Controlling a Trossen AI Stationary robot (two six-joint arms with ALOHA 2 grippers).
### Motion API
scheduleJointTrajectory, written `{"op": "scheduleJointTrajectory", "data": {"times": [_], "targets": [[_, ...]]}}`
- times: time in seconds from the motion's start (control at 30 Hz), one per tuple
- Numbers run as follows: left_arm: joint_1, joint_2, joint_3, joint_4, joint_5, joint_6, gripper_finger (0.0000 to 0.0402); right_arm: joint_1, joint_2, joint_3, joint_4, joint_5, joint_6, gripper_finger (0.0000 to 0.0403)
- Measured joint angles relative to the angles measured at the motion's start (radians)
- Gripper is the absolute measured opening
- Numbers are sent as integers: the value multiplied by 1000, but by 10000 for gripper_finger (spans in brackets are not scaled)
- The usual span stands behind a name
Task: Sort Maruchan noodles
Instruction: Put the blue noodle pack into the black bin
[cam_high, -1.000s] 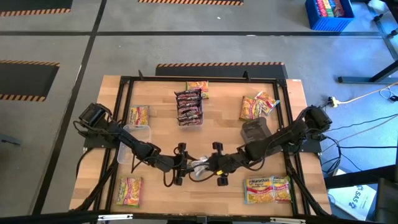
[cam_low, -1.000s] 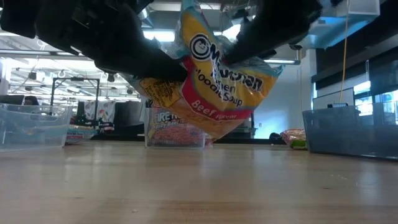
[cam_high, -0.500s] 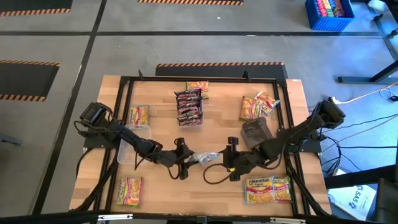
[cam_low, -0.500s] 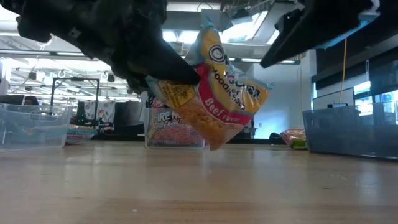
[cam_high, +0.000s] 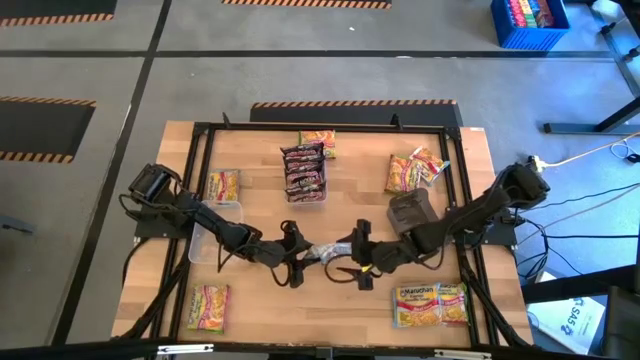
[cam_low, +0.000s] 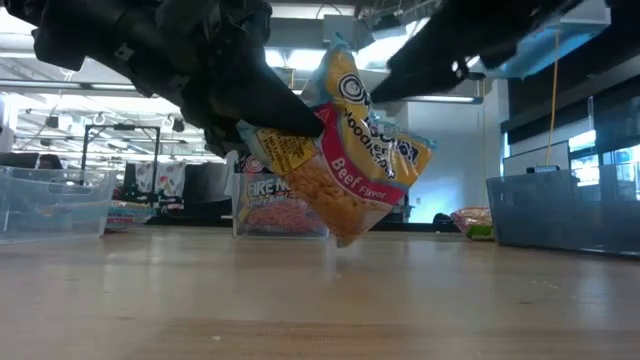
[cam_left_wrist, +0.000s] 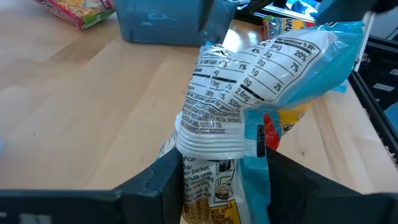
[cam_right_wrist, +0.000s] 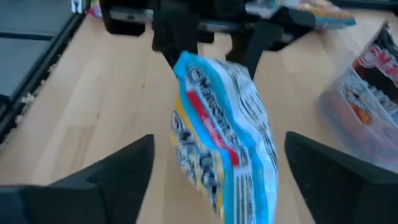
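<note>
A Maruchan noodles packet (cam_high: 327, 252), light blue and yellow with a red "Beef Flavor" band (cam_low: 360, 170), hangs over the middle of the table's near half. My left gripper (cam_high: 298, 256) is shut on it from the table's left. My right gripper (cam_high: 356, 258) stands wide open just to the packet's right. In the right wrist view its fingers (cam_right_wrist: 124, 180) are on either side of the packet (cam_right_wrist: 217, 143) without touching it. My left gripper pinches the packet's crumpled, crimped end (cam_left_wrist: 211, 163) between its two fingers (cam_left_wrist: 168, 186). It comes nearly level from the table's left. The packet is lifted clear of the table and juts out tilted, its printed back up in the left wrist view and its lower corner (cam_low: 345, 235) nearest the wood.
A clear bin (cam_high: 305, 178) of maroon packets stands at the back middle, another clear bin (cam_high: 216, 228) at the left, and a grey one (cam_high: 412, 210) at the right. Loose packets lie at the far middle (cam_high: 319, 142), left (cam_high: 223, 185), far right (cam_high: 415, 170), near left (cam_high: 208, 306) and near right (cam_high: 430, 305).
My right gripper has let go of the packet's far end, opened wide, drawn back toward the table's right edge, then come a little closer again. My left gripper has rolled, and the packet has swung from stretched between both grippers to hanging tilted from the left alone.
</note>
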Motion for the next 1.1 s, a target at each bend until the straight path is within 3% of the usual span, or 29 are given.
{"op": "scheduleJointTrajectory", "data": {"times": [0.2,0.43,0.53,0.63,1.1], "targets": [[0,0,0,3,0,-40,165,-24,80,1,85,38,-44,379],[0,0,0,4,-23,-46,165,-34,130,2,119,-45,-48,371],[1,0,0,7,-22,-46,165,-34,149,2,112,-17,-74,359],[1,0,0,11,-13,-45,165,-47,156,2,112,27,-80,335],[-3,0,0,2,-17,8,165,-52,156,2,118,-7,-127,147]]}}
